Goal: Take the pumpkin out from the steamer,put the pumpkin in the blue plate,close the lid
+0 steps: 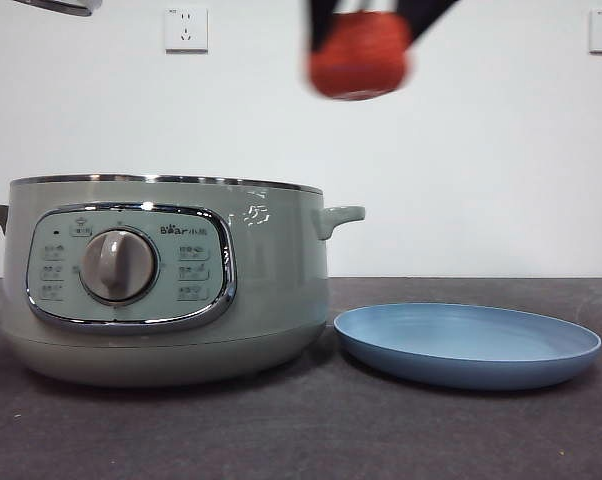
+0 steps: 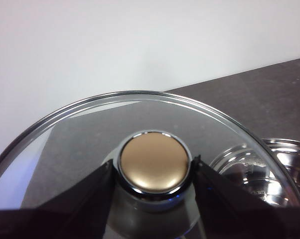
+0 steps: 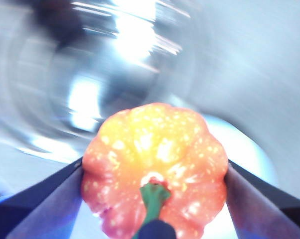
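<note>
Open sage-green steamer [image 1: 166, 280] on dark table [image 1: 301, 430], matte blue plate [image 1: 467, 343] just beside its base, mottled orange pumpkin [image 1: 359, 55] high above the steamer's right handle, clamped in right gripper [image 3: 154, 199] jaws, left gripper [image 2: 152, 172] jaws clamped on glass lid [image 2: 80, 139] knob, aloft

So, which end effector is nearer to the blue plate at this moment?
The right. The right end effector holds the pumpkin high in the air, above the plate's near-steamer edge. The left end effector holds the lid up at the far side, beyond the steamer from the blue plate.
</note>
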`<state>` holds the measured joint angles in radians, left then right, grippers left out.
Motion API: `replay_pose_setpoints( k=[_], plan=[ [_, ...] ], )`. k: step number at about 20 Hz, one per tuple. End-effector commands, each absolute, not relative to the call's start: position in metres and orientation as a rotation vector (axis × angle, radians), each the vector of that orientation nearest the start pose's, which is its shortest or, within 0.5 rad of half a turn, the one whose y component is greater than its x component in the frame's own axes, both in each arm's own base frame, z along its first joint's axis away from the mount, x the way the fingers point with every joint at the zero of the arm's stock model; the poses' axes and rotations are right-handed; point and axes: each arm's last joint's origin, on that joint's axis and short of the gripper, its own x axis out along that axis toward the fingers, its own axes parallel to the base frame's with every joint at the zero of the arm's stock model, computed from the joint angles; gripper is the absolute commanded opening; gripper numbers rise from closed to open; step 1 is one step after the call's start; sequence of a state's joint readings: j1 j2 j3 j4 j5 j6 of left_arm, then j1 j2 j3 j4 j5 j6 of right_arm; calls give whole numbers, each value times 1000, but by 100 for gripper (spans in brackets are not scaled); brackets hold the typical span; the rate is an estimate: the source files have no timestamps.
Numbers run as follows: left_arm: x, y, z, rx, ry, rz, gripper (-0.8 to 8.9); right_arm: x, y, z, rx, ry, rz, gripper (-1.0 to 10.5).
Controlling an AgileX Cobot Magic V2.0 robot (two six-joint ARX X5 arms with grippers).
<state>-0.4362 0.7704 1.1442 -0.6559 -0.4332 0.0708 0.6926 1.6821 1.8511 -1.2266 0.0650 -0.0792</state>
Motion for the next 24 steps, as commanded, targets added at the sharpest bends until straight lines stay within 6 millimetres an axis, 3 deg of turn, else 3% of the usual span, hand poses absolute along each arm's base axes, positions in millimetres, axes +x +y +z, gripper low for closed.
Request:
replay_pose_setpoints(
  k=[1,5,9,14,21,22,24],
  plan=[
    [117,-41,416,166,179,-5,-5,254,184,386,-413,1029,422,-12],
    [117,-41,419,155,157,-6,-5,245,150,373,-396,1018,183,-11],
    [118,-42,421,140,135,-37,-5,233,134,325,-345,964,168,-11],
    [123,-46,420,137,137,-85,-4,233,140,254,-253,967,319,-11],
    [144,-58,412,156,194,-139,-5,257,153,194,-263,1059,337,12],
    [147,-59,411,159,204,-140,-4,261,154,186,-268,1076,333,29],
    [152,-61,408,165,221,-145,-4,264,156,176,-276,1103,328,190]
  ],
)
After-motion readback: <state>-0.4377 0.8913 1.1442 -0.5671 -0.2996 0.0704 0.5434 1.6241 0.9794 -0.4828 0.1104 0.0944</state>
